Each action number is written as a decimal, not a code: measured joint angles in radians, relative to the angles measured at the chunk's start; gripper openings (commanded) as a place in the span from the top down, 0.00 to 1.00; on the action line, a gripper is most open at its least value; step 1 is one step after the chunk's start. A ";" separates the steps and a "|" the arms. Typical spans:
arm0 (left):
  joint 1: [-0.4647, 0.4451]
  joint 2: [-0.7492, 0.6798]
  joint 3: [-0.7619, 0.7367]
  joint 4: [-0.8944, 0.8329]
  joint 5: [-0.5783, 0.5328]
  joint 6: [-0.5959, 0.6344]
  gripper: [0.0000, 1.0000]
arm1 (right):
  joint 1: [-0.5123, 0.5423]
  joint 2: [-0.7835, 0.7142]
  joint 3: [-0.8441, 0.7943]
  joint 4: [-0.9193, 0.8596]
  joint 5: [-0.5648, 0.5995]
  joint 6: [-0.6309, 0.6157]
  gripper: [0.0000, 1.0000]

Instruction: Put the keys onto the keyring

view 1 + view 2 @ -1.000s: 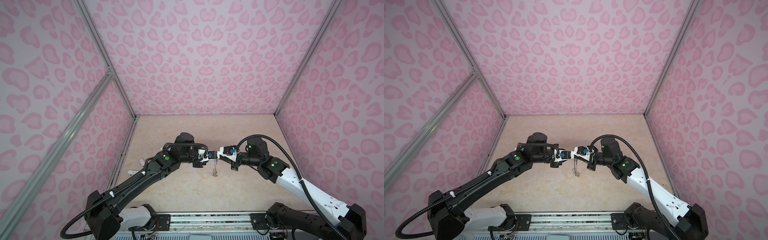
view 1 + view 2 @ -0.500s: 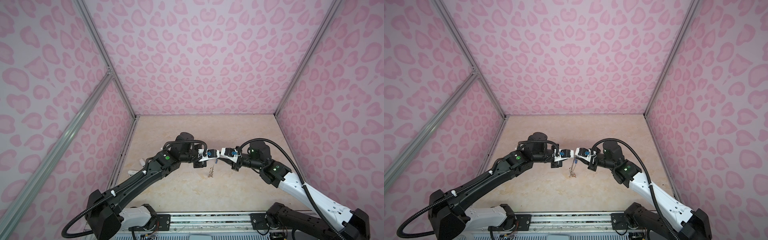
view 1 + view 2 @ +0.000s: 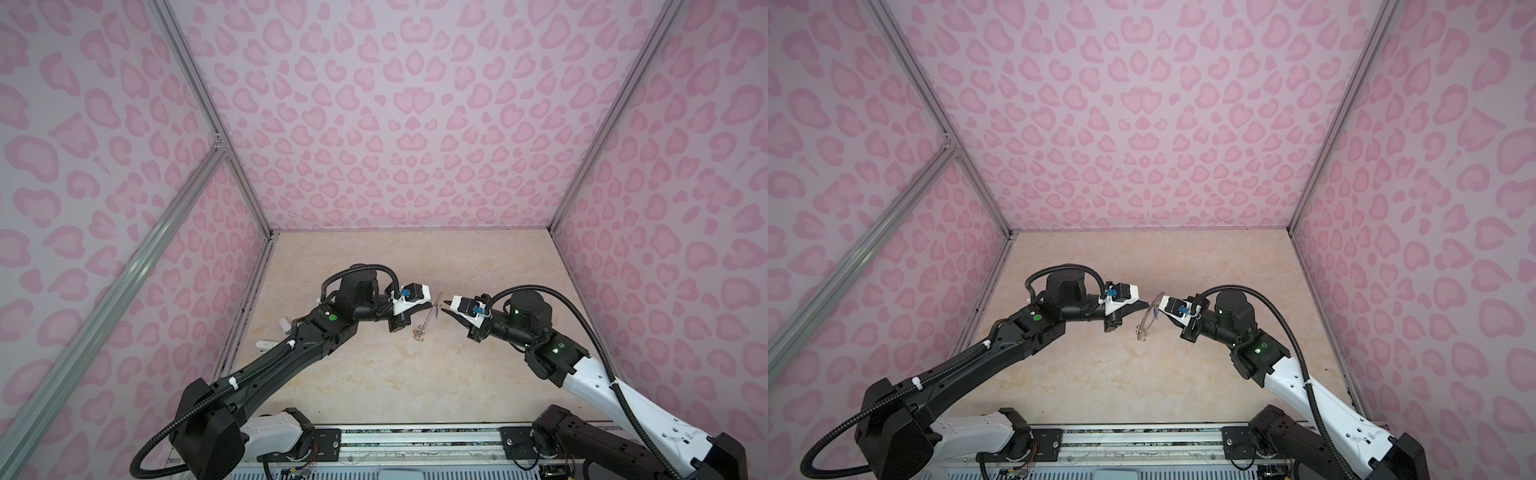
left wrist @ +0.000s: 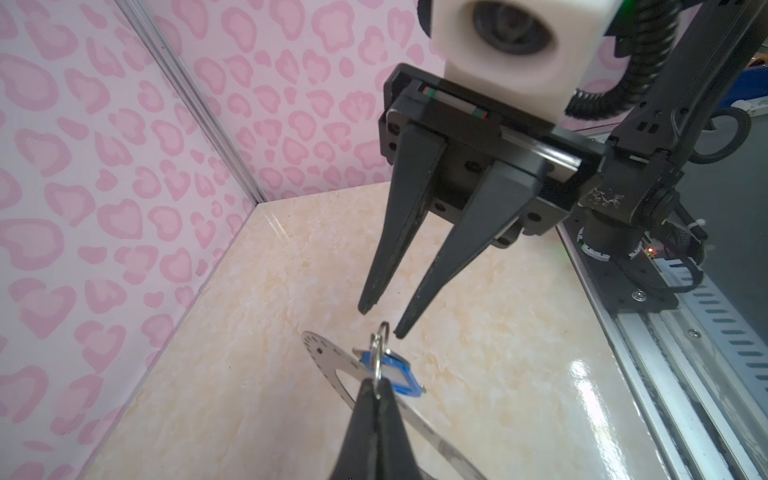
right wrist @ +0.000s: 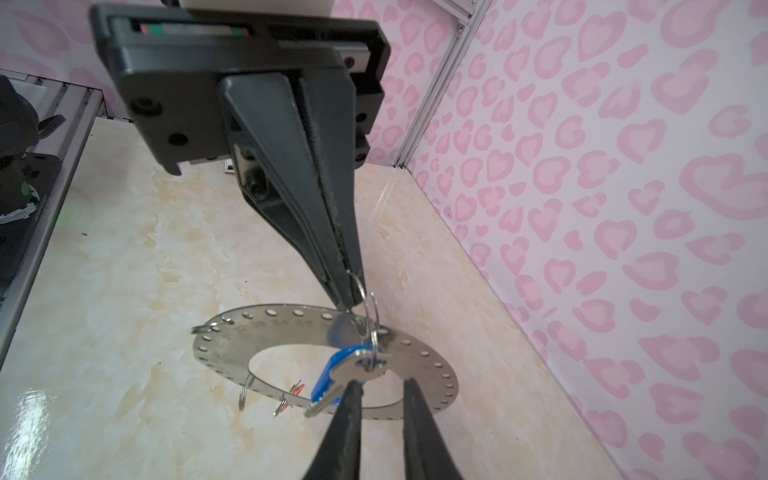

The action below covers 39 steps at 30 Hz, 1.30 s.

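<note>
Blue key [image 5: 357, 374] going onto the keyring [image 5: 291, 328], mid-air.
My left gripper [image 5: 349, 301] clenches the split ring [image 5: 371, 316] at the keyring's rim, both hanging above the table [image 5: 166, 249]; my right gripper [image 4: 382, 322] is released, just beside. Next, I judge: regrip and work the ring through its hole.

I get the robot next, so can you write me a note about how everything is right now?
Left gripper: fingers shut on the split ring of the blue-tag key, at the rim of the keyring, held in the air.
Right gripper: open, empty, close by.
Done: the orange-red tag seems to hang from the keyring.
To do: cannot tell if the blue-tag key is hooked on; check, then finish.
</note>
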 measured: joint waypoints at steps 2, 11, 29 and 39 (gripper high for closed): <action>0.000 0.000 -0.003 0.012 0.003 -0.011 0.97 | 0.000 0.004 0.000 0.019 -0.005 0.006 0.82; 0.000 0.000 -0.009 0.031 0.008 -0.026 0.97 | -0.008 0.023 0.017 0.029 -0.056 0.026 0.86; 0.001 -0.011 -0.009 0.032 -0.008 -0.027 0.97 | -0.042 0.074 0.093 -0.076 -0.112 -0.004 1.00; -0.001 0.013 -0.017 0.101 -0.014 -0.074 0.97 | -0.034 0.094 0.089 -0.048 -0.114 0.012 1.00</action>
